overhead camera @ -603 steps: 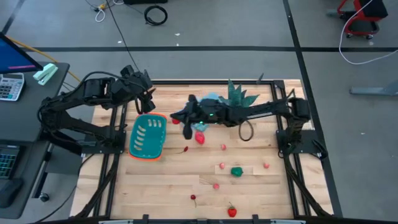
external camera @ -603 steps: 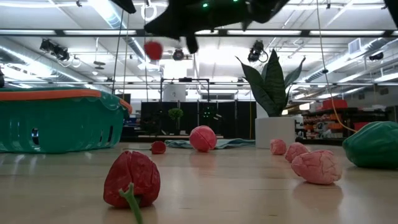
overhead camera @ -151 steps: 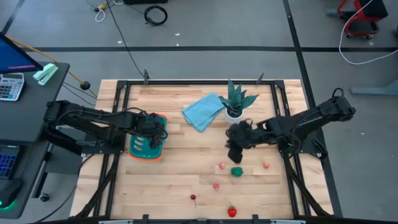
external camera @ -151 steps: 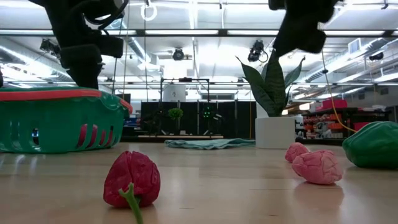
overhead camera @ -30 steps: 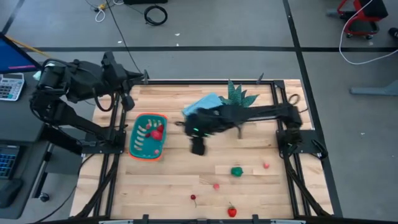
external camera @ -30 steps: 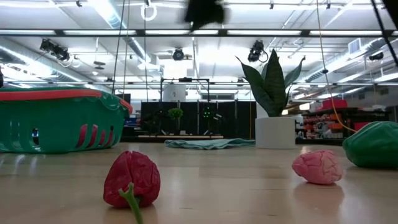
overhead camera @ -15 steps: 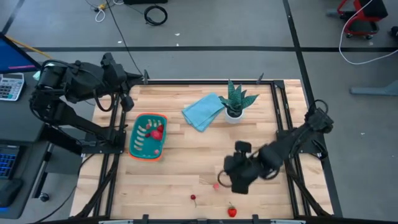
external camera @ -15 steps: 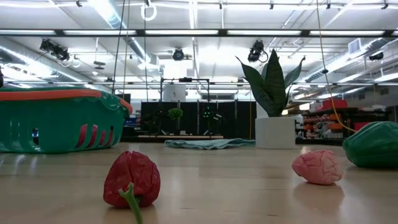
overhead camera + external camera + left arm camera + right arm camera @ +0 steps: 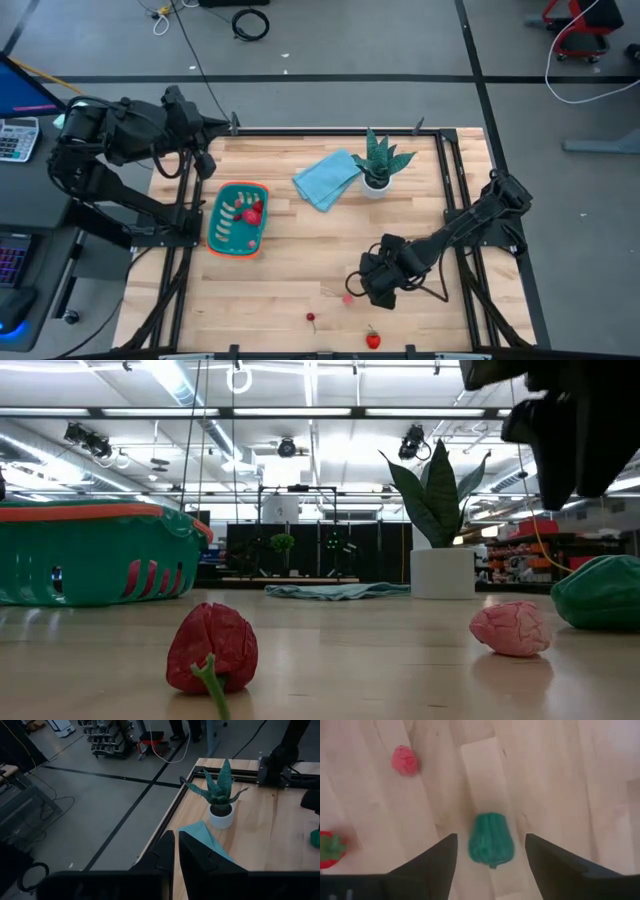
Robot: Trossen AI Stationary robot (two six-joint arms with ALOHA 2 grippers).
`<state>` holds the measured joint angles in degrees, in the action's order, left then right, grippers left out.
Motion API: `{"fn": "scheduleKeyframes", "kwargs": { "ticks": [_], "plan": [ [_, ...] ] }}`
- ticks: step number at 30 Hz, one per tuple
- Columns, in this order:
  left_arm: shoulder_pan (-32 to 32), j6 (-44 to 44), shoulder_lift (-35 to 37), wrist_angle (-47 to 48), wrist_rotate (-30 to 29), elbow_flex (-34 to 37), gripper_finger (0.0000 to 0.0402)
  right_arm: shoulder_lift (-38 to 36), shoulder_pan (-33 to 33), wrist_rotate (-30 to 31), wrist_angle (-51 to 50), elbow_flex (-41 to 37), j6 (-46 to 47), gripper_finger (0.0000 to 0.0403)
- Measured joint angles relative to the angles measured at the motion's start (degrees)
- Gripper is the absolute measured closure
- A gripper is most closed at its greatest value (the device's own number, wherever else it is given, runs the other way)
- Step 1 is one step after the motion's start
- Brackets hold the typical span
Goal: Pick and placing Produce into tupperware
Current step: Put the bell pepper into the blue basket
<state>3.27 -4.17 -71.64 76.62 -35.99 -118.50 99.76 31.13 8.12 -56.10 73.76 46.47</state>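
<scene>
My right gripper (image 9: 378, 282) hangs open above the green toy vegetable (image 9: 490, 841), which lies on the table and also shows in the low view (image 9: 600, 592). The fingers stand on either side of it in the right wrist view, and the low view shows the gripper (image 9: 575, 455) well above it, touching nothing. In the high view the gripper hides it. The teal tupperware (image 9: 236, 252) sits at the left with red pieces (image 9: 251, 212) inside. A pink piece (image 9: 348, 298), a cherry (image 9: 311, 318) and a strawberry (image 9: 373, 340) lie near the front edge. My left gripper (image 9: 208, 162) waits shut beyond the table's far left corner.
A spiky potted plant (image 9: 377, 165) and a light blue folded cloth (image 9: 326, 178) stand at the far middle. In the low view a red piece with a green stem (image 9: 212, 648) and a pink piece (image 9: 510, 628) lie close to the camera. A metal frame (image 9: 455, 240) borders the table.
My right gripper has gone from the table's middle, beside the tupperware, toward the near right, and has come down over the green piece. In the low view it has moved from the top middle to the upper right. Some of the produce has gone from the table, and red pieces now lie in the tupperware.
</scene>
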Motion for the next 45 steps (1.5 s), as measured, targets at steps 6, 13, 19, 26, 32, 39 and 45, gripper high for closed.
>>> {"fn": "scheduleKeyframes", "kwargs": {
  "ticks": [6,13,19,26,32,39,45],
  "plan": [
    [0.00,0.58,0.00,0.00,0.01,0.00,0.0380,0.33,-0.76,-4.54,6.56,-5.09,0.38,0.0141],
    [0.00,0.79,0.00,0.01,-0.01,0.00,0.0374,0.33,-0.71,-6.58,15.21,-11.94,2.03,0.0138],
    [0.00,0.82,0.00,0.02,0.00,0.00,0.0371,0.31,-0.71,-7.00,19.33,-17.78,4.77,0.0141],
    [0.00,0.97,0.00,0.02,0.01,0.00,0.0382,-0.06,-0.32,-7.21,22.10,-20.27,7.29,0.0142],
    [0.00,0.95,0.00,0.13,0.01,0.00,0.0379,0.15,-0.35,-6.68,22.19,-19.44,7.93,0.0142],
    [0.02,0.90,0.00,0.20,0.01,0.00,0.0375,0.45,-0.64,-5.93,23.96,-18.13,9.49,0.0152],
    [0.00,0.80,0.00,0.17,0.01,0.00,0.0385,0.44,-2.46,-5.14,28.30,-16.05,9.24,0.0186]
  ]
}}
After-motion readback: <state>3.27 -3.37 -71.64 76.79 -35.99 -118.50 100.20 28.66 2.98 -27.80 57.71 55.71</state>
